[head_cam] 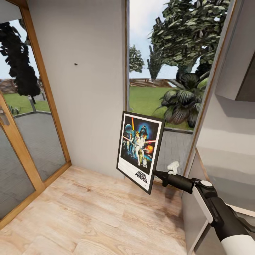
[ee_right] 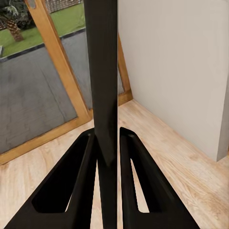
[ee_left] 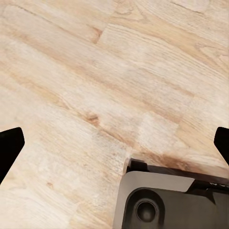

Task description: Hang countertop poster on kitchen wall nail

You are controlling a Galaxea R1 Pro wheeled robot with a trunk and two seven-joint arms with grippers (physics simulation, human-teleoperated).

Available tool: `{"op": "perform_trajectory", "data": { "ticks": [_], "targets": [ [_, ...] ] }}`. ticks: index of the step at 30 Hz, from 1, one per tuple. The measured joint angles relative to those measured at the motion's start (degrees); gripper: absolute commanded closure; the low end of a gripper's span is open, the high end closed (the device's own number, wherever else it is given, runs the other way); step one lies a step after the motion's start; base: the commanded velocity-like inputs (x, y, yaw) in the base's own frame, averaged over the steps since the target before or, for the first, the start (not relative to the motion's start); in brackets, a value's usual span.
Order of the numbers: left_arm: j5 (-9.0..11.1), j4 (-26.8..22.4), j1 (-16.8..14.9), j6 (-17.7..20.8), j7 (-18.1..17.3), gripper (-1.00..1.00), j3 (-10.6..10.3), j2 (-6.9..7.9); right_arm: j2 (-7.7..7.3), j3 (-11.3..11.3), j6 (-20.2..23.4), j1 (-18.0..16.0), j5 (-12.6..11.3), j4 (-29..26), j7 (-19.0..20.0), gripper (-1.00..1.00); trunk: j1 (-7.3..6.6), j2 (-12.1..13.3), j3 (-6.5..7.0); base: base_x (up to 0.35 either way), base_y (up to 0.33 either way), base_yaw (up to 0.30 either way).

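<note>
Well, the pickup is done: the right gripper [head_cam: 158, 173] has its fingers [ee_right: 83, 191] pinched tight on the poster [head_cam: 140, 150], gripping its edge low on the side, and carries it upright in the air, well below and right of the nail [head_cam: 76, 64] on the grey wall [head_cam: 88, 88]. Hanging is what's left, so I'd say roughly halfway. Nothing stands between poster and nail; a glass door [head_cam: 24, 141] with a wooden frame lies left, a window [head_cam: 163, 71] right. The left gripper [ee_left: 114, 143] hangs spread wide over the wooden floor [ee_left: 95, 71], holding nothing.
</note>
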Motion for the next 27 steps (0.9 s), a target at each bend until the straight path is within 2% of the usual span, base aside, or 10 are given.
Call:
{"op": "perform_trajectory", "data": {
  "ticks": [19,27],
  "targets": [
    [0.0,0.1,0.0,0.0,-0.1,-1.0,0.1,0.0,0.0,0.0,0.0,0.0,0.0,-0.1,0.1,1.0,0.0,0.0,0.0,0.0,0.001,0.0],
    [0.0,0.1,0.0,0.0,-0.2,-1.0,0.1,-0.01,-0.01,0.0,0.0,0.0,0.0,0.0,0.1,1.0,0.0,0.0,0.0,0.0,0.202,0.0]
  ]
}}
